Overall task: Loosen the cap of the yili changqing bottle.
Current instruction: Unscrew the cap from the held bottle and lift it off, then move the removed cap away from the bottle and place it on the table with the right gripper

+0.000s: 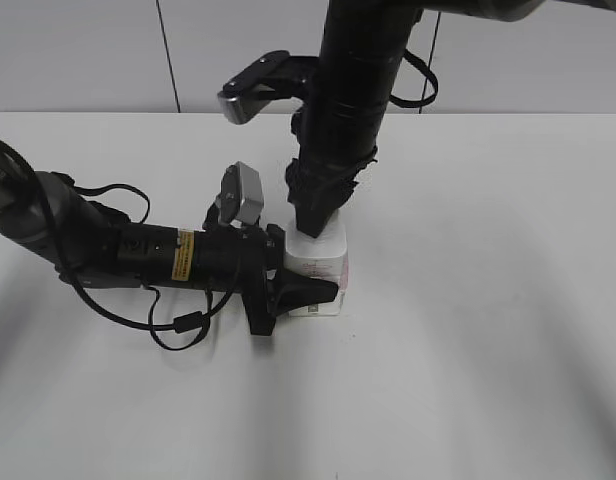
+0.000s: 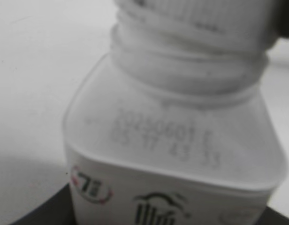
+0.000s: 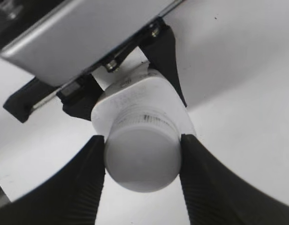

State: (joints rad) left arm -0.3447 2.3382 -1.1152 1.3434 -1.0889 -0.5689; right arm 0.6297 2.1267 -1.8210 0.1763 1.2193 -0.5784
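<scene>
The yili changqing bottle stands upright at the table's middle, white with a pink-and-white label. My left gripper is shut on its squarish body from the left. In the left wrist view the bottle's shoulder fills the frame, with a printed date code below the ribbed neck. My right gripper comes straight down from above and is shut on the cap, which it hides in the exterior view. In the right wrist view the round white cap sits between the two black fingers, and the left gripper's fingers clamp the body behind it.
The white table runs wide around the bottle. The left arm lies low across the table's left side with loose cables beside it. The right arm stands as a tall black column above the bottle. A grey wall closes the back.
</scene>
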